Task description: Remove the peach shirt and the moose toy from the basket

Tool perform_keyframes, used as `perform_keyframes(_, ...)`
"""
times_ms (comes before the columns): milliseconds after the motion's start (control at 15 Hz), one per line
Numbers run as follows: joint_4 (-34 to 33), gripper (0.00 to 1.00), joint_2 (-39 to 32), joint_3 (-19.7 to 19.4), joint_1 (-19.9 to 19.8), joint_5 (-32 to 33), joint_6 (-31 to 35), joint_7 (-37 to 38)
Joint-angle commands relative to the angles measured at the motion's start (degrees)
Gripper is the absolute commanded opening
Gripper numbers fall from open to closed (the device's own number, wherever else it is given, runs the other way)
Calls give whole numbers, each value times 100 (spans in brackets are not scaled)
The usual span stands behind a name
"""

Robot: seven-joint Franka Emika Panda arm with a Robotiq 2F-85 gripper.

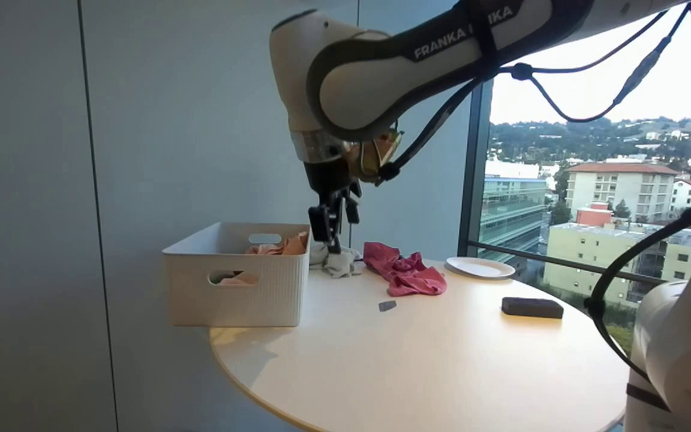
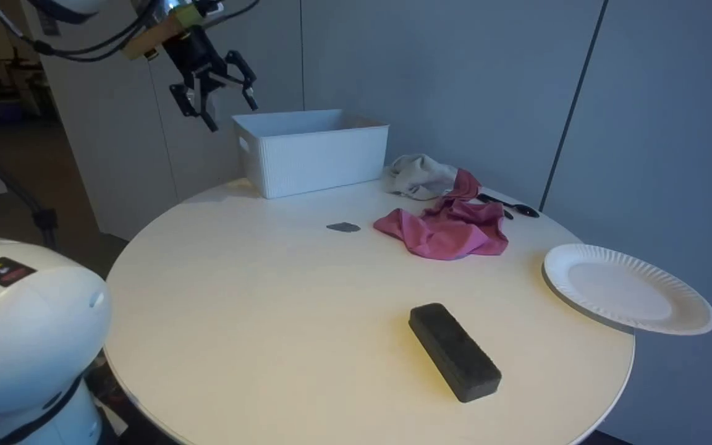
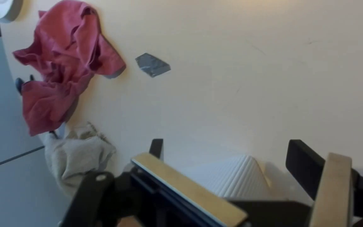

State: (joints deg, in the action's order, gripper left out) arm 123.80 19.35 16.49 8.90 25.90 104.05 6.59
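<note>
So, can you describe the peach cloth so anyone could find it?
On the round table stands a white basket. Inside it, in an exterior view, the peach cloth shows as crumpled folds. Unlike the red cloth and pale grey cloth, both on the table, it sits in the basket.

The basket (image 2: 325, 162) over there is walled round but open on top, leaving the gripper (image 2: 233, 117) a way in from above. A gray cloth (image 2: 418, 176) crowds one end, a red cloth (image 2: 449, 232) beyond; the tabletop (image 2: 238, 296) leaves room up to the dark block (image 2: 455, 352).
</note>
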Motion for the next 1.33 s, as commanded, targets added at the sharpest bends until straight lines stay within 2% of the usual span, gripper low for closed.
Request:
perform_keyframes(0, -1060, 100, -206, 156, 17, 856, -71, -278)
perform_keyframes(267, -2109, 100, -1093, 137, -51, 2003, 885, -331)
perform_keyframes(400, -2713, 100, -1748, -13, -11, 1873, 1029, -440)
perform_keyframes(600, -3591, 100, -2739, -206, 43, 1593, 700, -518)
perform_keyframes(867, -4495, 100, -3730, -533, 193, 1655, 290, -632)
perform_keyframes(1000, -4891, 100, -4103, -725, 296, 1779, -105, -606)
perform_keyframes(1267, -5526, 100, -4592, -970, 319, 1457, -841, -716)
